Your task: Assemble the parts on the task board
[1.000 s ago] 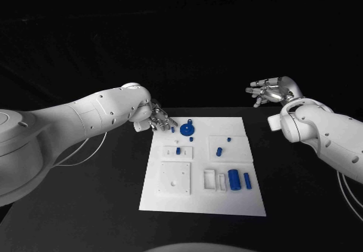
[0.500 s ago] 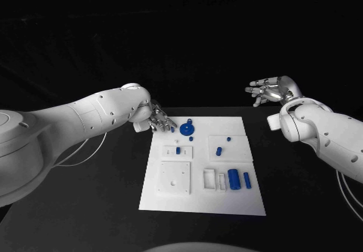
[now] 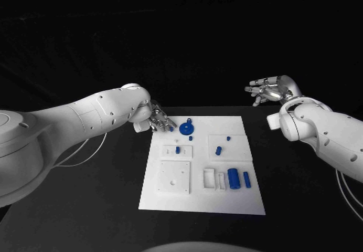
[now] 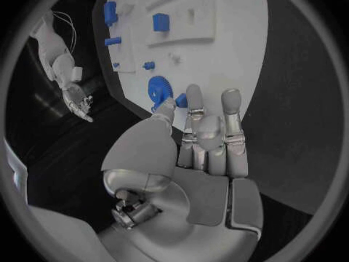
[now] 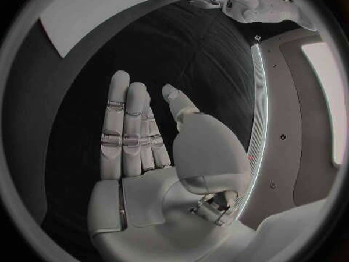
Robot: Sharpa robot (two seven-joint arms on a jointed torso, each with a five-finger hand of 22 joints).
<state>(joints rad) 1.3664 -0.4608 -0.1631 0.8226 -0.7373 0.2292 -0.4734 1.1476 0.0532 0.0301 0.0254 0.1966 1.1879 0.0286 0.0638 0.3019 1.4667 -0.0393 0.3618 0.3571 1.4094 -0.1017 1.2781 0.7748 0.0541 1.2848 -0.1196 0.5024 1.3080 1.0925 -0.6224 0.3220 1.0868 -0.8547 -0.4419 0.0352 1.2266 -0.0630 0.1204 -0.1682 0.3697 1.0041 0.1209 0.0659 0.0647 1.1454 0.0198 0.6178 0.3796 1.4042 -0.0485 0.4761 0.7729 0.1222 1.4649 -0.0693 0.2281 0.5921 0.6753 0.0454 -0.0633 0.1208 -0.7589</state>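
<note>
The white task board (image 3: 175,197) lies mid-table. At its far end sit a blue gear (image 3: 187,129) and a small blue piece (image 3: 172,129). My left hand (image 3: 157,121) hovers at the board's far left corner, fingers pointing down, tips right beside that small piece. In the left wrist view the small piece (image 4: 180,101) shows between thumb and finger of my left hand (image 4: 207,134), with the gear (image 4: 161,89) just beyond; I see no grip. My right hand (image 3: 270,90) is raised beyond the board's far right, fingers spread, holding nothing, as my right hand (image 5: 145,140) also shows in its wrist view.
Further blue parts stand on the board: a peg in a white block (image 3: 178,150), a peg (image 3: 219,151), a thick cylinder (image 3: 234,178) and a slim one (image 3: 247,180). A square white plate (image 3: 175,178) sits near the front left. Black table surrounds the board.
</note>
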